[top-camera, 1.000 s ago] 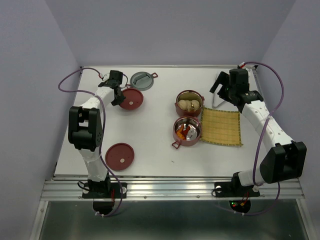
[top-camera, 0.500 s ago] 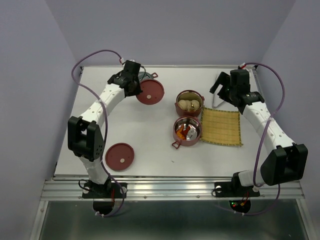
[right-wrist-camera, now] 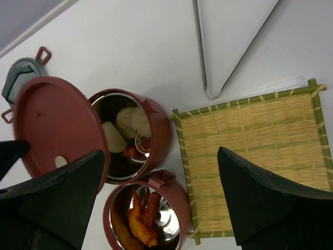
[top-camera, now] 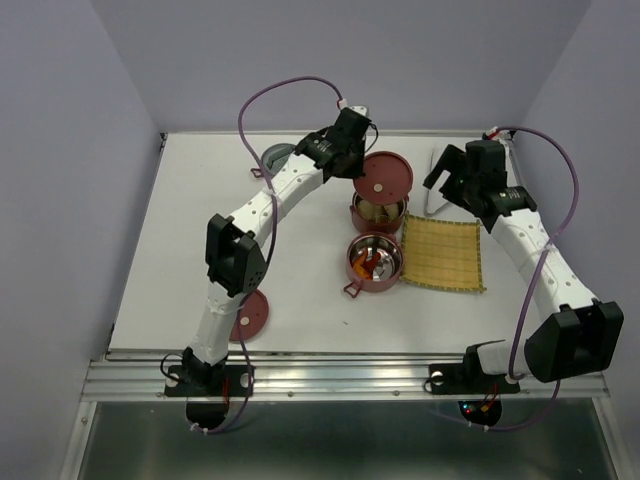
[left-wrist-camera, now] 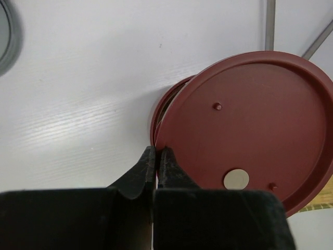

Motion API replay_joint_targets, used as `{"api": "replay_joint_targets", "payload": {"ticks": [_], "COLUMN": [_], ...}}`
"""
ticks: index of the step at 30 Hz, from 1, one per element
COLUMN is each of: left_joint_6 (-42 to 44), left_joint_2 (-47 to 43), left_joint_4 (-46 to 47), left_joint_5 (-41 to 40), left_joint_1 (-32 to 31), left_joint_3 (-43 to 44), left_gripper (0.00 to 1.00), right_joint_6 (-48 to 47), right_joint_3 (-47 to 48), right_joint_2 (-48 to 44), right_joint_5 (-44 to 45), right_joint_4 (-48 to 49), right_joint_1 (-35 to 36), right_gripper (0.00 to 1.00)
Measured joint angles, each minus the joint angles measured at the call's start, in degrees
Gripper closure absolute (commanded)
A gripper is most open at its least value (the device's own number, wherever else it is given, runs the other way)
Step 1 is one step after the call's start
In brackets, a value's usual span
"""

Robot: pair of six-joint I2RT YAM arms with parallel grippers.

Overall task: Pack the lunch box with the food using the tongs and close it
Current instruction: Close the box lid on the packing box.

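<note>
Left gripper (left-wrist-camera: 157, 151) pinches the rim of the flat dark-red round lid (left-wrist-camera: 250, 125), upper centre. Right gripper (right-wrist-camera: 158, 156) gapes empty. The thin silver tongs (right-wrist-camera: 210, 94) lie vertically in frame, V-apex pointing down.

White tubular left arm (top-camera: 278, 187) and right arm (top-camera: 530, 250), bulky black joints, purple cable (top-camera: 290, 85) looping along each; black left end effector (left-wrist-camera: 157, 156), right end effector (right-wrist-camera: 160, 152); bases at six o'clock.

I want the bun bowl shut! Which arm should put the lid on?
Left. The left gripper pinches the red lid by its edge, partly over the bun bowl; the right gripper is open and empty.
</note>
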Motion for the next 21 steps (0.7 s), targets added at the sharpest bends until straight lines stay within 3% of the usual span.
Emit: {"api": "replay_joint_targets", "payload": {"ticks": [21], "left_joint_6": [-12.7], "left_joint_2": [3.4], "left_joint_4": [-1.2], "left_joint_5": [-3.4], "left_joint_1": [-2.0], "left_joint_3": [-3.9], "left_gripper": [1.00], "right_joint_6": [0.0], "right_joint_3": [0.0], "right_joint_2": [-1.4], "right_joint_5": [1.1], "right_joint_4": [-1.4], "right_joint_1": [0.0], "right_gripper": [0.04]}}
